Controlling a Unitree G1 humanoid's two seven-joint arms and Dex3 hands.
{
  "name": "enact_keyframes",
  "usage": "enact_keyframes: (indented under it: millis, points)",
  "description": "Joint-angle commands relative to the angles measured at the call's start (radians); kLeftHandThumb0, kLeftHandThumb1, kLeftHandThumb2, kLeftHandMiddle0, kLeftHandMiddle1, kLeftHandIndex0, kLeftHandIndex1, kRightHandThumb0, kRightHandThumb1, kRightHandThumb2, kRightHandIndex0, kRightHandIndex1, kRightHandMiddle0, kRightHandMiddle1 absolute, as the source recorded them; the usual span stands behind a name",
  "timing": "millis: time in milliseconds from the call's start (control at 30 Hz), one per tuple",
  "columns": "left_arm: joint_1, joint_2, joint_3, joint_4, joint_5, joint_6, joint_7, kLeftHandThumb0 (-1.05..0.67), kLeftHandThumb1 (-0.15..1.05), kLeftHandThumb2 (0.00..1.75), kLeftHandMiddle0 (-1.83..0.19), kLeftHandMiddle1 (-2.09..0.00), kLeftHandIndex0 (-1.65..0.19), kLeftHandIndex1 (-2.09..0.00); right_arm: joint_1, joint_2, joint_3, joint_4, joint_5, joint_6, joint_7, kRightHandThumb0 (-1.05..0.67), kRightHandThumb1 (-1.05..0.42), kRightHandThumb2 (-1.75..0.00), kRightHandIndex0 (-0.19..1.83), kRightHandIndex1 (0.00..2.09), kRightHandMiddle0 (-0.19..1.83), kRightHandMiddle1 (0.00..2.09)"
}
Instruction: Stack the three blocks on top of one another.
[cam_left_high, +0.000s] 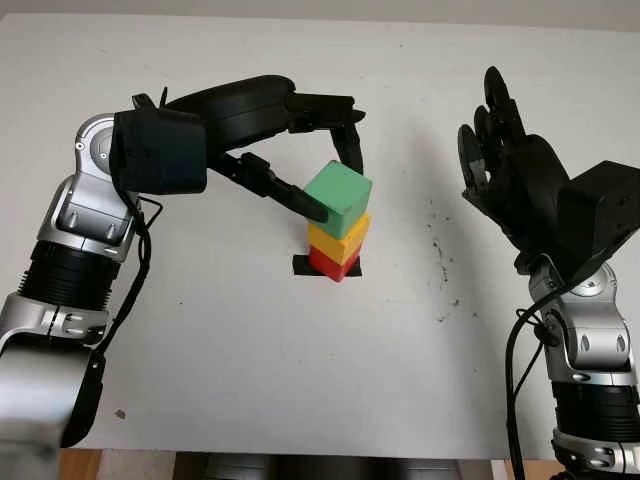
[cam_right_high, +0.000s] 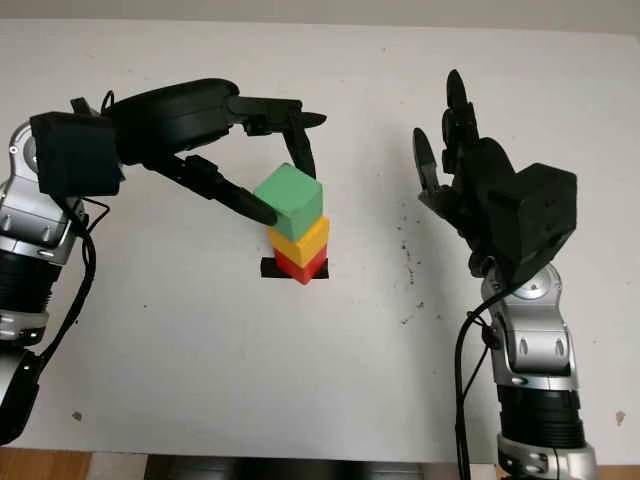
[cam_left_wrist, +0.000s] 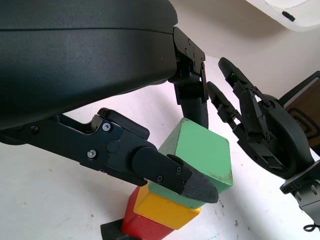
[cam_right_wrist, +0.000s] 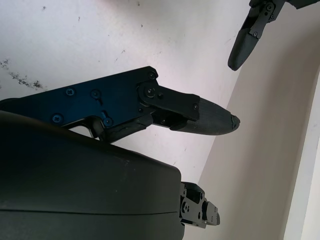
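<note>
Green block (cam_left_high: 338, 194) sits atop the yellow block (cam_left_high: 339, 240) and red block (cam_left_high: 333, 264), mid-tabletop (cam_left_high: 250, 350). I see my left hand (cam_left_high: 322, 175) clamped on the green block, my right hand (cam_left_high: 500, 160) raised alongside, open.

The left hand's thumb (cam_left_wrist: 187, 182) covers part of the green block (cam_left_wrist: 202, 155), the yellow block (cam_left_wrist: 165, 210) hides most of the red block (cam_left_wrist: 137, 225), and the stack masks much of a black mark (cam_left_high: 300, 266) beneath.
</note>
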Motion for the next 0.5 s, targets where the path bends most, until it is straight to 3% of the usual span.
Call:
enact_keyframes:
  millis: [0,467]
  points:
    - [0.004,-0.004,-0.001,-0.015,-0.007,0.001,-0.001,-0.54,1.05,0.14,-0.15,-0.05,-0.33,-1.58,0.014,0.004,-0.001,-0.016,0.004,-0.001,0.002,-0.62,-1.05,-0.65,-0.18,0.05,-0.17,0.05]
    - [0.006,-0.015,-0.001,-0.019,-0.006,0.011,0.005,-0.55,1.05,0.14,-0.15,-0.05,-0.34,-1.61,0.015,0.016,-0.008,-0.017,0.021,0.003,-0.001,-0.61,-1.05,-0.65,-0.19,0.05,-0.17,0.05]
